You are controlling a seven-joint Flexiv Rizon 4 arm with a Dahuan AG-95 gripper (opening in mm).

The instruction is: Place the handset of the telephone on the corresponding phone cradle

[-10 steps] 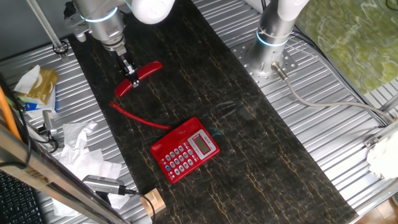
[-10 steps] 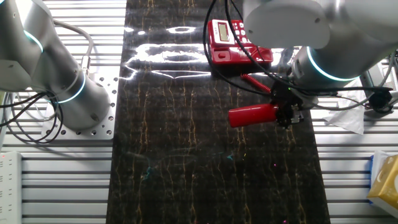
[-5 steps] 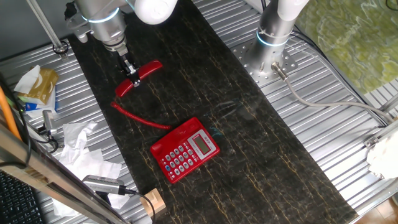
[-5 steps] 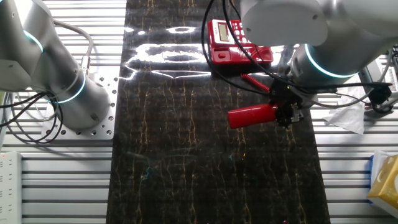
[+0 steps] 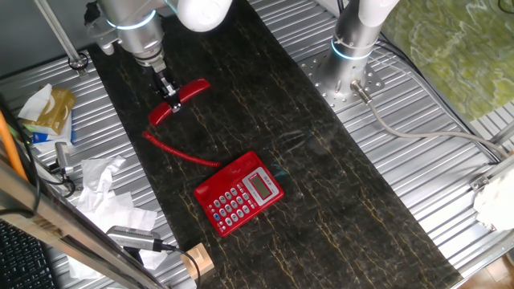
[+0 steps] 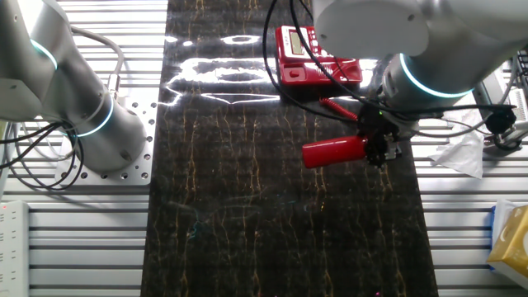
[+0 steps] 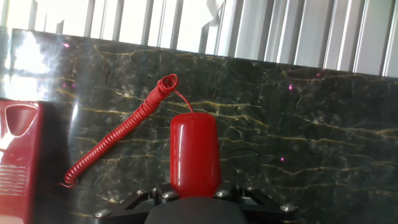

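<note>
A dark marbled worktop (image 5: 337, 185) is flanked by ribbed metal. The hand (image 5: 171, 103) is clenched on the handset (image 5: 178, 99), which is held near its middle, apart from the phone (image 5: 239, 193). A coiled cord (image 7: 118, 130) is seen trailing from the handset across the worktop. The cradle (image 6: 318, 71) lies unoccupied along the phone's edge.

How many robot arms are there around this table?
2. One arm holds the red handset over the dark mat; another stands on its base beside the mat. More may be out of view.
</note>
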